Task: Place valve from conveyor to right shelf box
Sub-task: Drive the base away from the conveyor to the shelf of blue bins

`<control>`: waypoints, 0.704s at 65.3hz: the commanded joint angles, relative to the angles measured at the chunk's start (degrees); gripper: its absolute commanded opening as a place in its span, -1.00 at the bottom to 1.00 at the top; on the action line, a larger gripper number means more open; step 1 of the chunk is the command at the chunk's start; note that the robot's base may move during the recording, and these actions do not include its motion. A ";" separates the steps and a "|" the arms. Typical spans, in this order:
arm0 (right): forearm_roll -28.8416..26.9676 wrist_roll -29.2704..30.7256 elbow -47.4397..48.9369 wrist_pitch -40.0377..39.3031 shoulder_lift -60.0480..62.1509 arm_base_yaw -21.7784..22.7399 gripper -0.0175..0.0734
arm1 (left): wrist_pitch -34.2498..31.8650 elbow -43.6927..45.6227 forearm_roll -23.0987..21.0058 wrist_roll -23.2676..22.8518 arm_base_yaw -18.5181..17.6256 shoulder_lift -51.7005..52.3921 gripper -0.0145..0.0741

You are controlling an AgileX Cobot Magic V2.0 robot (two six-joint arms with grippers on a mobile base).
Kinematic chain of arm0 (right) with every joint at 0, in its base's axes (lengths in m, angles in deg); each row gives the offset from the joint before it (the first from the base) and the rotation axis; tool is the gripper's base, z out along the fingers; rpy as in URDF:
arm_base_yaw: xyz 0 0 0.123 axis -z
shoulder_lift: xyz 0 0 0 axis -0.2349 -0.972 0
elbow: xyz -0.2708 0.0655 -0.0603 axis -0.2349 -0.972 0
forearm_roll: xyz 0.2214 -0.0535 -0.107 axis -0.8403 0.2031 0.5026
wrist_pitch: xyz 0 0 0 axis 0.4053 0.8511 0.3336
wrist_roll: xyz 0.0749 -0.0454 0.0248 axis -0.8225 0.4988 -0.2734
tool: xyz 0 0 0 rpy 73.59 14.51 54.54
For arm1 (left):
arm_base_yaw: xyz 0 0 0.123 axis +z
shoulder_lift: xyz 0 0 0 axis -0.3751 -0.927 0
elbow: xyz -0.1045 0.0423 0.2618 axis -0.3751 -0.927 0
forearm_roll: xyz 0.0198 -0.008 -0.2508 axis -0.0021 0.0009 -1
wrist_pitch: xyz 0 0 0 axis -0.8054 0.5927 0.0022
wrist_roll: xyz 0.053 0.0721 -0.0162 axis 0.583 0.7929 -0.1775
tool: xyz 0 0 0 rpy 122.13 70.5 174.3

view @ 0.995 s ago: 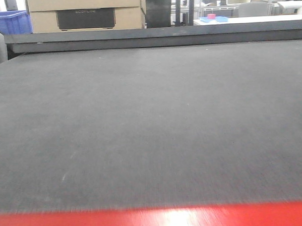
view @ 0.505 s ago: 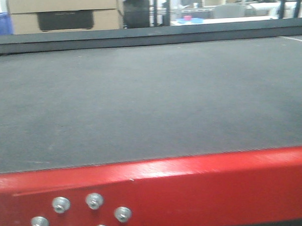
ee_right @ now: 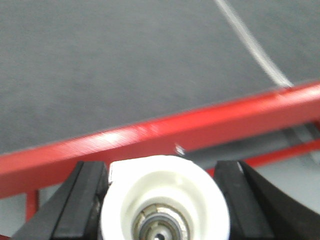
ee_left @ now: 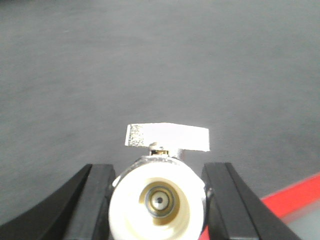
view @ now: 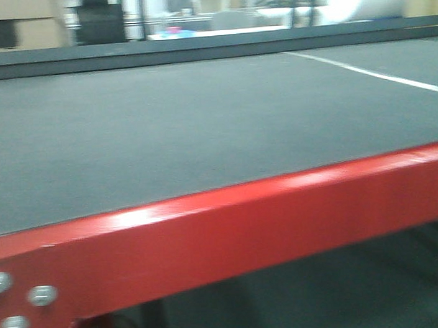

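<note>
Left gripper: clenched on a valve, with one black finger against each side of its white end and the jaws only as wide as that end.
Left valve: held in the left gripper with its round white end facing the wrist camera and a brass-coloured bore at the centre. Its flat silver handle lies crosswise on top. It hangs over the belt, with the front edge just showing low on the right.
Conveyor: a broad dark grey belt running to a dark rail at the far edge.
Red frame: runs along the conveyor's front edge, with silver bolts near its left end.
White line: crosses the belt slantwise near the right end.
Right gripper: clenched on a second valve, with its black fingers flanking the white end closely on both sides.
Right valve: held in the right gripper with its white end towards the camera, over the conveyor's red front edge. Its handle is not visible.
</note>
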State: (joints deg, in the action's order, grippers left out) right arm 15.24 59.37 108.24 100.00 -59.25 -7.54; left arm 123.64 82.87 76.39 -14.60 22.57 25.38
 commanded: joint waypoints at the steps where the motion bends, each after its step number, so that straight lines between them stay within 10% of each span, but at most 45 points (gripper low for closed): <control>1: 0.23 0.27 0.59 -3.85 0.44 0.08 -0.98 | -2.93 0.16 -0.32 -0.05 -0.25 0.40 -0.92; 46: 0.23 0.27 0.59 -3.85 0.44 0.08 -0.98 | -2.93 0.16 -0.32 -0.05 -0.25 0.40 -0.92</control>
State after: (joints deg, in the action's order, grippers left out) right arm 15.24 59.37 108.24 100.00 -59.25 -7.54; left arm 123.64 82.87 76.39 -14.60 22.57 25.38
